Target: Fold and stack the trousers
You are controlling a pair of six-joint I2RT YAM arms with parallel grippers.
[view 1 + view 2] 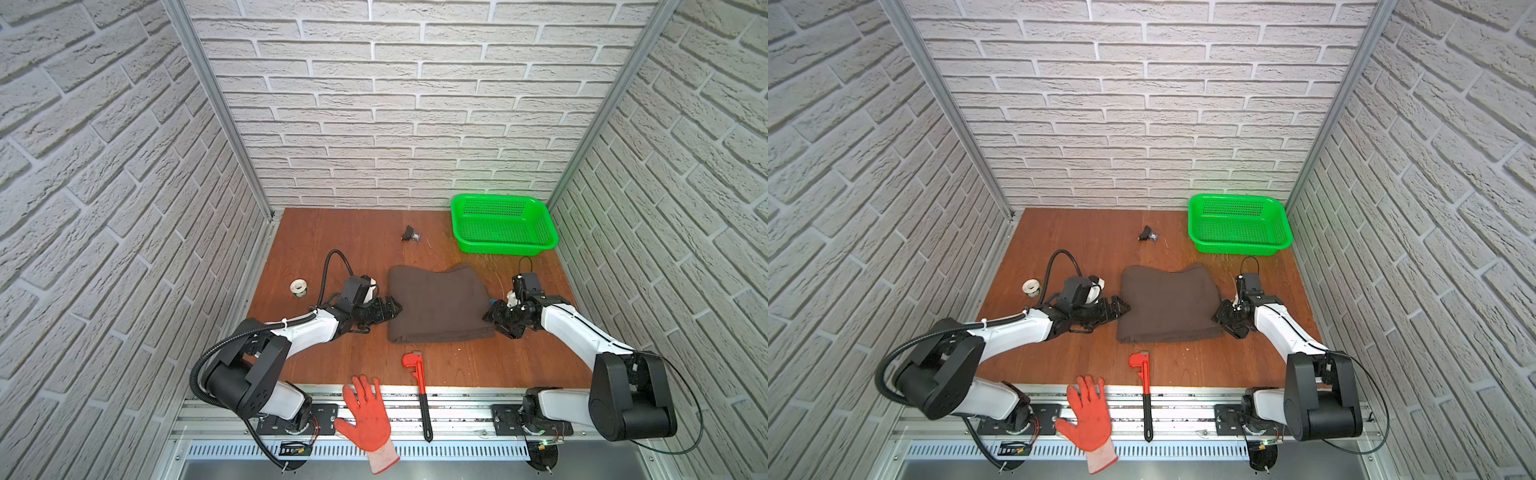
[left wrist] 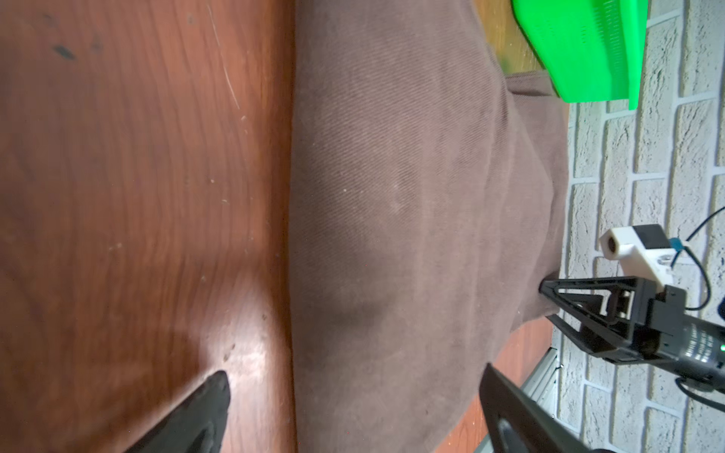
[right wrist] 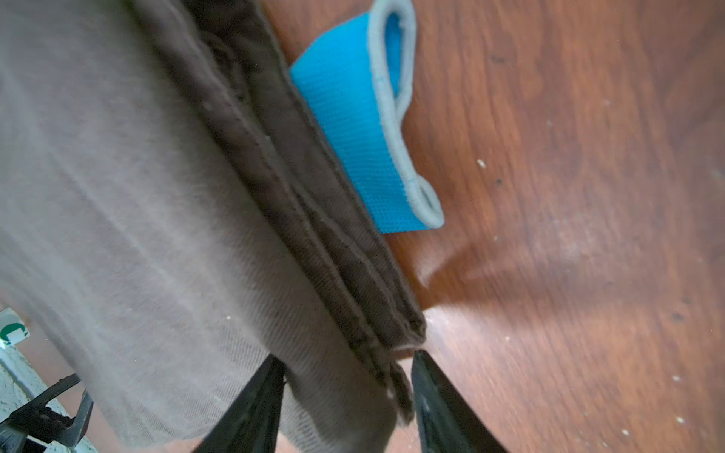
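The folded trousers [image 1: 440,305] are being borne flat by the table [image 1: 332,249] in front of the basket [image 1: 498,247] and flanked by the wide-open left gripper [image 1: 395,308], while their layered edge is being straddled by the right gripper [image 3: 345,361], whose hold cannot be told.

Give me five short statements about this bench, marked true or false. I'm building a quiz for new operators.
1. The trousers lie folded on the table. True.
2. The green basket holds the orange glove. False: the glove lies across the front rail.
3. The left pincer is open at the trousers' edge. True.
4. The red pipe wrench lies on top of the trousers. False: it lies apart from them, on the table's near edge and the rail.
5. A blue cuff peeks out from under the trousers. True.
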